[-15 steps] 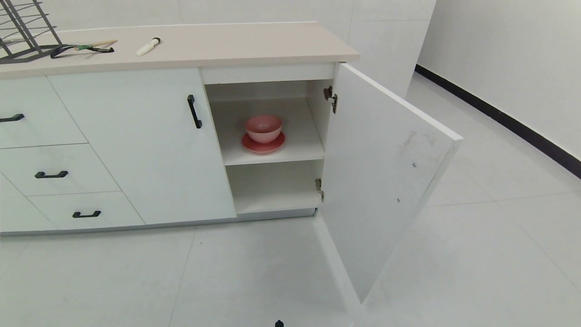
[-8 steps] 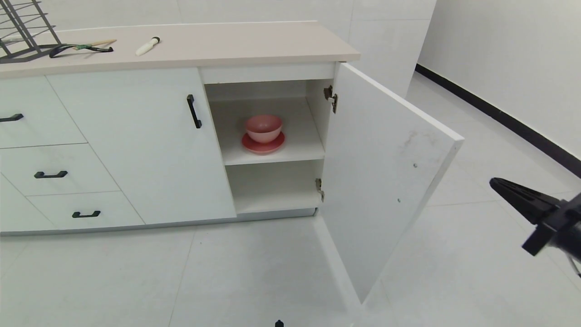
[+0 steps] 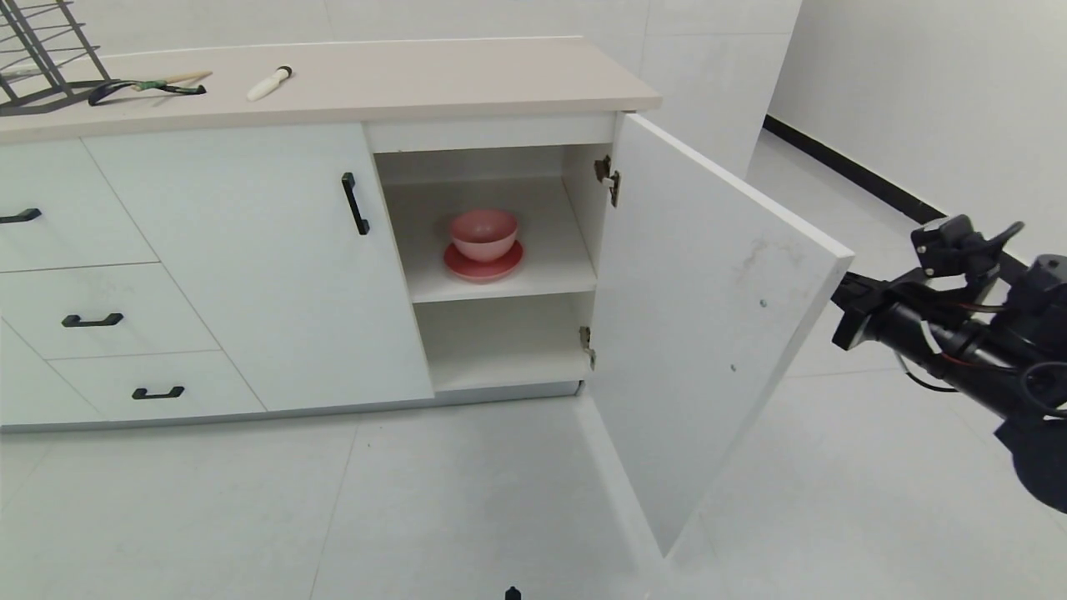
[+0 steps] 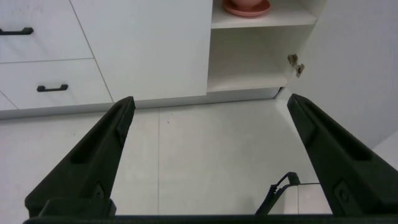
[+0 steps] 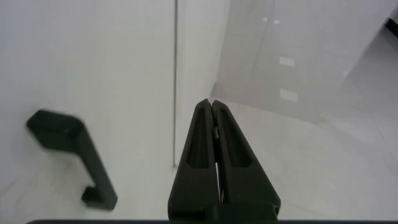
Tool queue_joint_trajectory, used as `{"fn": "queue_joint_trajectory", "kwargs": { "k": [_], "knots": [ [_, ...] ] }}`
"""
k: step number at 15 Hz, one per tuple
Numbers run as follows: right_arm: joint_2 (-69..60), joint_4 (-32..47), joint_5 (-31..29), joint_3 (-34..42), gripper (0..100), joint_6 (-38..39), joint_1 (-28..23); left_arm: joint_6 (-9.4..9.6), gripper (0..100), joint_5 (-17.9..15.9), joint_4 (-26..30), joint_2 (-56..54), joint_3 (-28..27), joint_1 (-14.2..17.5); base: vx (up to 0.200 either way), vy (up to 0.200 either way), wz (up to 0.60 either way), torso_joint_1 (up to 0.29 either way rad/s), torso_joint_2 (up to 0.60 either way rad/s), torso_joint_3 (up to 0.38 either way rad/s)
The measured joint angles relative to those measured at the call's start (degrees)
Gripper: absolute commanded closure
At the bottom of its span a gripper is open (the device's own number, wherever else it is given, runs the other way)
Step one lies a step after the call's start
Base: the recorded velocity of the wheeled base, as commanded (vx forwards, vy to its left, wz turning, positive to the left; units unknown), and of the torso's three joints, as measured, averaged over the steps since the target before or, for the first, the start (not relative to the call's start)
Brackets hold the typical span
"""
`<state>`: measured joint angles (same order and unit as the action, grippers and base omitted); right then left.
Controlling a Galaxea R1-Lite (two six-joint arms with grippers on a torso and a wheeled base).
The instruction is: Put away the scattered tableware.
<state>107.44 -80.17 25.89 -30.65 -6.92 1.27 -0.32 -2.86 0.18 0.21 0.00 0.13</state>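
On upper shelf (image 3: 557, 282): round pink bowl (image 3: 483, 234) atop flat red plate (image 3: 483, 266) | left fingers (image 4: 99, 155) splayed | right fingers (image 5: 202, 149) clenched

Head camera looked forward and down from well back at white wooden cabinet (image 3: 242, 267) and its open white door (image 3: 708, 317). Left wrist camera sat low, faced same cabinet; both caught pink round bowl (image 3: 483, 233). Right wrist camera sat close against door's outer face, beside black bar handle (image 5: 87, 158).

Bright, even light, with soft shade inside the cabinet (image 3: 500, 342) around the bowl (image 3: 483, 233).
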Motion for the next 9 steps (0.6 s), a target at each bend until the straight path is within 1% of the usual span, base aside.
{"fn": "queue_joint_trajectory", "kwargs": {
  "k": [2,4,9],
  "knots": [
    [2.73,-0.15,0.44,-1.65,100,-0.29,1.27,0.05,0,-0.02,-0.02,0.00,0.00,0.00,0.000,0.000,0.00,0.000,0.00,0.000],
    [3.51,-0.20,0.90,-1.49,100,-0.66,2.15,0.05,0,0.00,0.00,0.00,0.00,0.02,0.000,0.000,0.00,0.000,0.00,0.000],
    [0.01,-0.15,1.08,3.41,100,-0.79,5.95,0.02,0,0.05,0.00,0.00,0.00,0.00,0.000,0.000,0.00,0.000,0.00,0.000]
  ]
}}
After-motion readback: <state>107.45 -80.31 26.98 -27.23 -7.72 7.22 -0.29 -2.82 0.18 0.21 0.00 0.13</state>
